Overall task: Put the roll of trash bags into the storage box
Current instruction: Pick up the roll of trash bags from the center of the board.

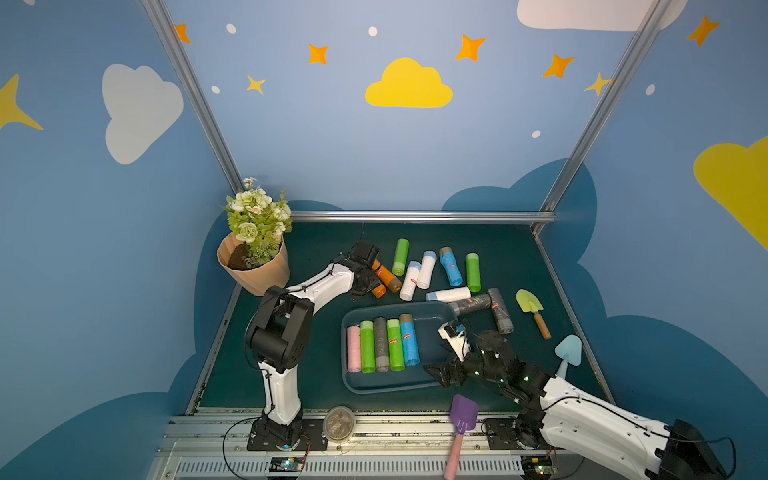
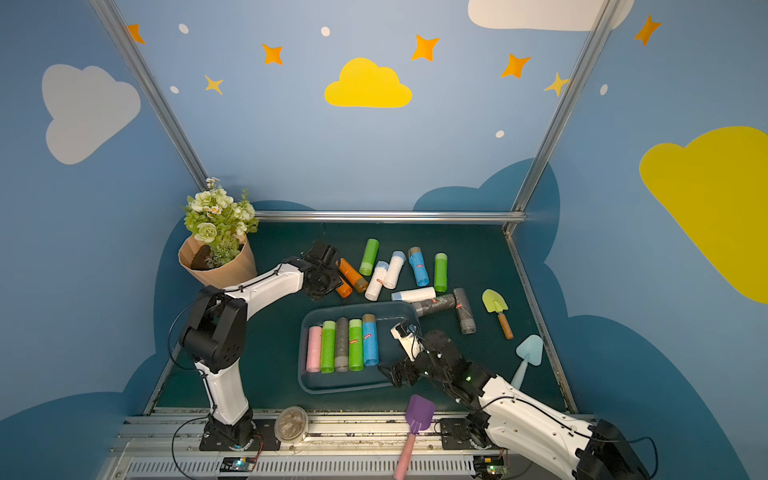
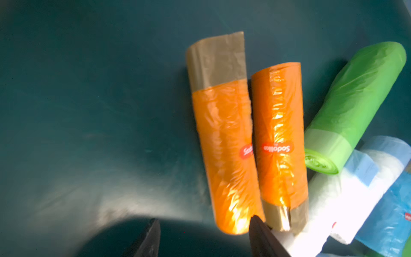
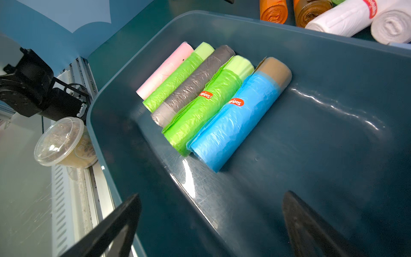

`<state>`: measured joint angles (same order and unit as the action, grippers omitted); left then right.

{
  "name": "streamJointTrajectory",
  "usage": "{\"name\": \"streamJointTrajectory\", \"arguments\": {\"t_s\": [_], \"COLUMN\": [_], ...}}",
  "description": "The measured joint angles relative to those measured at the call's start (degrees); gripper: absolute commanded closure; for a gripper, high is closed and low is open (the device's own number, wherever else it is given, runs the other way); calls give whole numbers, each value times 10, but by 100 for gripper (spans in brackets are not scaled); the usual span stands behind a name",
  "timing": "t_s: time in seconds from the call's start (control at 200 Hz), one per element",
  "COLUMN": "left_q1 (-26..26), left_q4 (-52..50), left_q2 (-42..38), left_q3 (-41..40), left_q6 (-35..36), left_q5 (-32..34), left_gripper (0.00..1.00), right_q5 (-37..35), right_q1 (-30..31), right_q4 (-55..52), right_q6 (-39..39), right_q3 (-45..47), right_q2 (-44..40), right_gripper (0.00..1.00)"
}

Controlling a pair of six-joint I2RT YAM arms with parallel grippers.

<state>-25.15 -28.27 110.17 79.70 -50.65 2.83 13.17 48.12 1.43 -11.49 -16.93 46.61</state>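
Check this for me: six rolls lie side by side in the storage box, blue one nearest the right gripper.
Not six: the right wrist view shows five rolls side by side in the storage box, blue one nearest the right gripper.

A red oval sticker [image 3: 277, 148] reading "Sodolike" in white sits on an orange roll [image 3: 278, 111] outside the box [image 4: 333, 111]. The second orange roll [image 3: 222, 133] beside it shows only "Sod". In the box, the blue roll [image 4: 235, 124] and the green roll [image 4: 200, 115] next to it each show "Sodo". A white roll [image 4: 342, 19] beyond the box shows "odoli".
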Motion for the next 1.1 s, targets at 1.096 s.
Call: {"name": "streamJointTrajectory", "arguments": {"t_s": [1.096], "left_q1": [40], "left_q4": [25], "left_q2": [100], "left_q3": [72], "left_q6": [-42], "left_q5": [-27], "left_gripper": [59], "right_q5": [-33], "right_q1": [0], "right_q4": [-3], "right_q6": [0], "right_q3": [0], "right_q2": [-15], "right_gripper": [3]}}
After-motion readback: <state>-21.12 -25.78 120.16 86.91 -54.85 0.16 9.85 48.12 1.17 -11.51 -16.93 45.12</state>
